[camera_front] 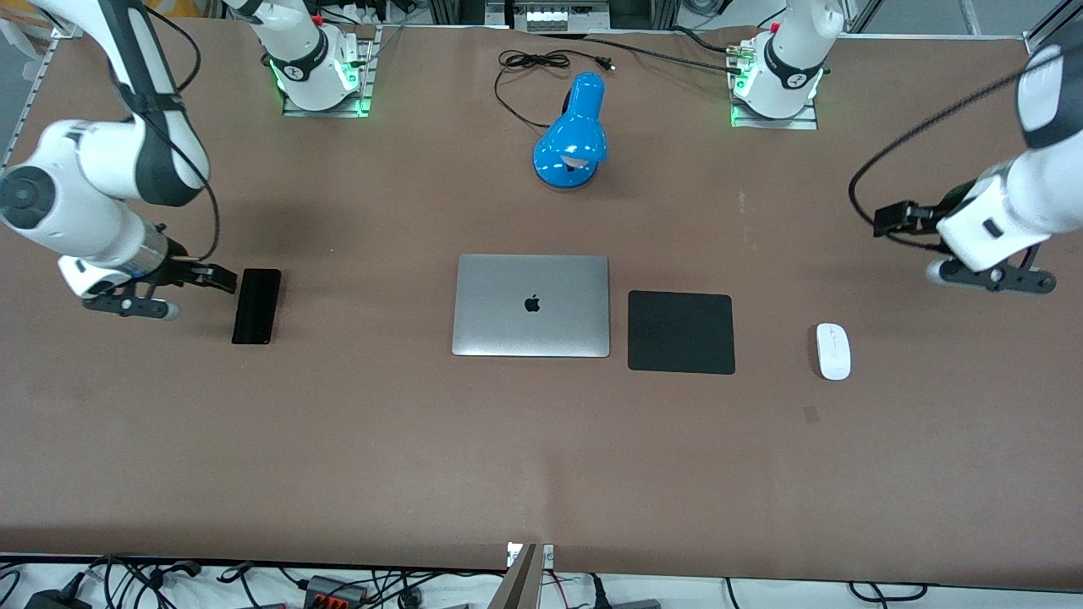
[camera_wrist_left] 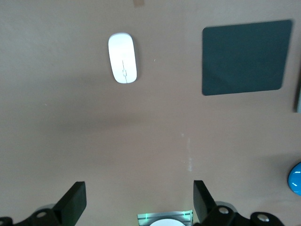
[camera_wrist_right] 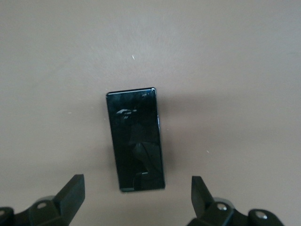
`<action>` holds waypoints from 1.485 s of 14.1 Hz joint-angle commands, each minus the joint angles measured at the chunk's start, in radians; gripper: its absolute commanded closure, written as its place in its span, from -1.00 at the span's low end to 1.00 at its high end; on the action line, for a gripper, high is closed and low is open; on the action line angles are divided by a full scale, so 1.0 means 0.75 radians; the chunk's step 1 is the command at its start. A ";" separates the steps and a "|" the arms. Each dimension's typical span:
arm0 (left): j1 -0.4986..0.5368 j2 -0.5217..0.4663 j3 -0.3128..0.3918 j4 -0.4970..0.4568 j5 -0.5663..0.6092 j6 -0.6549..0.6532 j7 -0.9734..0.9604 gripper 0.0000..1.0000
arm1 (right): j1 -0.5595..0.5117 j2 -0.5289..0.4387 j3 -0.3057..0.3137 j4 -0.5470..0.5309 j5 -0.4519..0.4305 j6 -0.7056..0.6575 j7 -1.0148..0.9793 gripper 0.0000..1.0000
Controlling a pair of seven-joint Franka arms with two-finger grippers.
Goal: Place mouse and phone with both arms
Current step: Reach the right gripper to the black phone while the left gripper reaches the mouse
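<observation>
The black phone (camera_front: 256,305) lies flat on the table toward the right arm's end, and it also shows in the right wrist view (camera_wrist_right: 136,139). My right gripper (camera_front: 129,304) hangs open and empty over the table just beside the phone; its midpoint in the right wrist view (camera_wrist_right: 136,200) is just off the phone's short end. The white mouse (camera_front: 833,351) lies toward the left arm's end, and it also shows in the left wrist view (camera_wrist_left: 122,64). My left gripper (camera_front: 994,279) hangs open and empty over bare table beside the mouse, apart from it; it also shows in the left wrist view (camera_wrist_left: 137,205).
A closed silver laptop (camera_front: 531,305) lies mid-table with a black square pad (camera_front: 681,331) beside it, between laptop and mouse; the pad shows in the left wrist view (camera_wrist_left: 245,56). A blue desk lamp (camera_front: 572,135) with a black cable (camera_front: 525,63) stands farther from the camera.
</observation>
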 commanded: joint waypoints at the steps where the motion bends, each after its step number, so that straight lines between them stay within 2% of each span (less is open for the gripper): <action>1: 0.001 0.232 -0.003 0.073 0.023 0.106 -0.009 -1.00 | -0.025 0.092 0.006 -0.055 0.001 0.177 -0.037 -1.00; 3: 0.011 0.322 -0.003 0.010 0.023 0.375 -0.012 -1.00 | -0.027 0.139 0.006 -0.093 -0.001 0.295 -0.037 -1.00; 5: 0.038 0.386 0.003 -0.082 0.023 0.658 -0.012 -1.00 | -0.027 0.170 0.006 -0.096 0.001 0.341 -0.037 -1.00; 10: 0.071 0.410 0.003 -0.442 0.023 1.333 0.013 -1.00 | -0.012 0.251 0.006 -0.096 -0.001 0.423 -0.047 -1.00; 13: 0.083 0.433 0.003 -0.546 0.023 1.558 0.015 -1.00 | -0.010 0.270 0.006 -0.096 -0.001 0.425 -0.092 -1.00; 17: 0.089 0.458 0.003 -0.563 0.023 1.589 0.015 -0.96 | -0.016 0.276 0.004 -0.096 -0.001 0.425 -0.221 -1.00; 20: 0.103 0.476 0.001 -0.567 0.023 1.589 0.013 -0.11 | -0.016 0.278 0.004 -0.096 -0.001 0.421 -0.231 -1.00; 21: 0.105 0.474 0.001 -0.563 0.023 1.589 0.013 0.04 | -0.016 0.284 0.006 -0.098 -0.001 0.421 -0.231 -1.00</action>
